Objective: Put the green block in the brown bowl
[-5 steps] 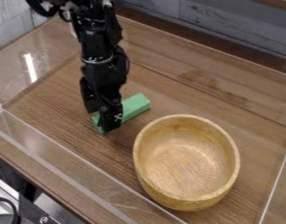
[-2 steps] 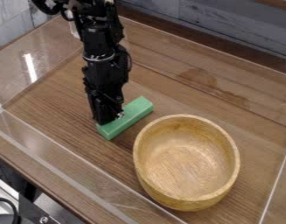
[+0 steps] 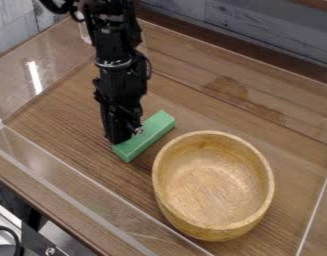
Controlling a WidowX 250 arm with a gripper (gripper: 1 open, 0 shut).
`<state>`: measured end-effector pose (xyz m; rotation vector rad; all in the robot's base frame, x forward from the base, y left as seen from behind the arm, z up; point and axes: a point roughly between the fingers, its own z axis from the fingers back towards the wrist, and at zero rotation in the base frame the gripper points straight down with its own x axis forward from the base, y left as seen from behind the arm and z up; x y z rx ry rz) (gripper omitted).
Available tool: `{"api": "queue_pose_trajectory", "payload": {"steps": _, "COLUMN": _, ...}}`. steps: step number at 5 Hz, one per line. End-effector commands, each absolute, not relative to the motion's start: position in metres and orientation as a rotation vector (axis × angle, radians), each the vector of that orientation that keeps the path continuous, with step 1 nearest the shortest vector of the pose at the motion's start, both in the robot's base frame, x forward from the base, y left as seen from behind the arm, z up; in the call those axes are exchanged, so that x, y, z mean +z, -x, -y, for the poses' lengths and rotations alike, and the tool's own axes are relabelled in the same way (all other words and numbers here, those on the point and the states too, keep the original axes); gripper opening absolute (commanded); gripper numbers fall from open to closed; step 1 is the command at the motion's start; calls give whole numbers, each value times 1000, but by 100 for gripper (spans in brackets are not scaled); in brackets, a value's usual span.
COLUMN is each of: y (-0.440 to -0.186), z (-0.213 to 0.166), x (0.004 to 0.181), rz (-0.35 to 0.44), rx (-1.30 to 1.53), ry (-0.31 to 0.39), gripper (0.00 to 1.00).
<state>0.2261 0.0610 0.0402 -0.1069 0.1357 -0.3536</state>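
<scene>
Your Count: One Block, One Bowl, One Arm

You have one bright green rectangular block in view. You also have one round, light tan wooden bowl with a thick rim. You can count one black robot arm. Beneath them is one brown wood-grained surface. That gives you one of each kind: a single block, a single bowl, a single arm and a single surface.

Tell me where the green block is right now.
In the camera view, the green block lies on the wooden table, just left of the brown bowl.
</scene>
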Motion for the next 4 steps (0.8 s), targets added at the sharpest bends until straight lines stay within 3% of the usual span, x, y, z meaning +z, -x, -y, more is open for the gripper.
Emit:
{"api": "queue_pose_trajectory", "payload": {"steps": 1, "y": -235, "z": -65, "x": 59, "rz": -84, "rx": -333, "ry": 92, "gripper": 0}}
{"api": "queue_pose_trajectory", "payload": {"steps": 4, "y": -232, "z": -64, "x": 66, "rz": -106, "rx": -310, "ry": 127, "gripper": 0}}
